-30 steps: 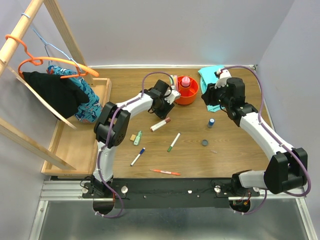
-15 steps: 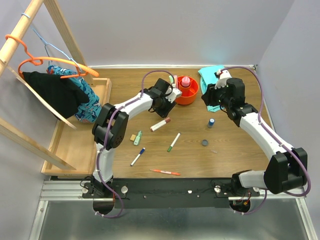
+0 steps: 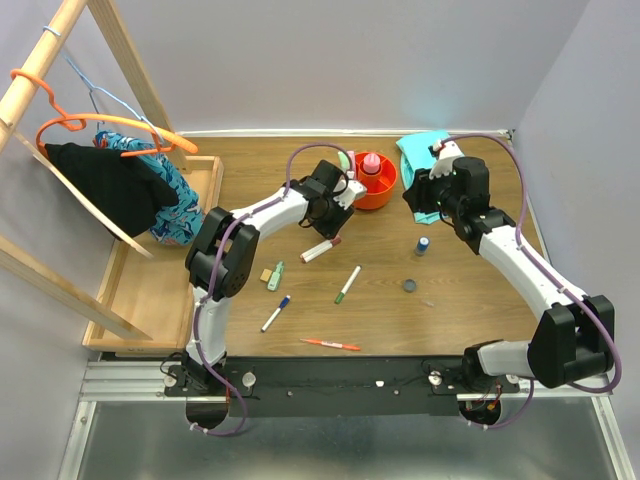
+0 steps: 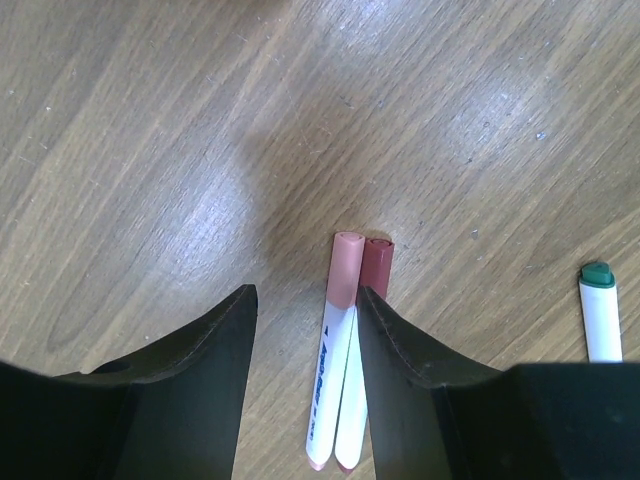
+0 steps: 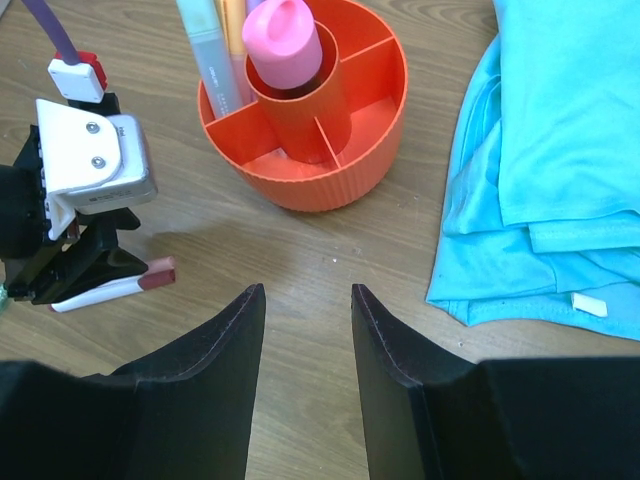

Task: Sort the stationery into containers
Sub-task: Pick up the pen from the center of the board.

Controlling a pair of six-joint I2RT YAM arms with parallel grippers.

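Left wrist view, left fingers apart above counter, two markers lying side by side between them, right fingers apart near tub, pink bottle in its central cup.

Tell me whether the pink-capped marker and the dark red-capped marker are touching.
Touching. The left wrist view shows the pink-capped marker and the dark red-capped marker lying side by side, with no gap between them.
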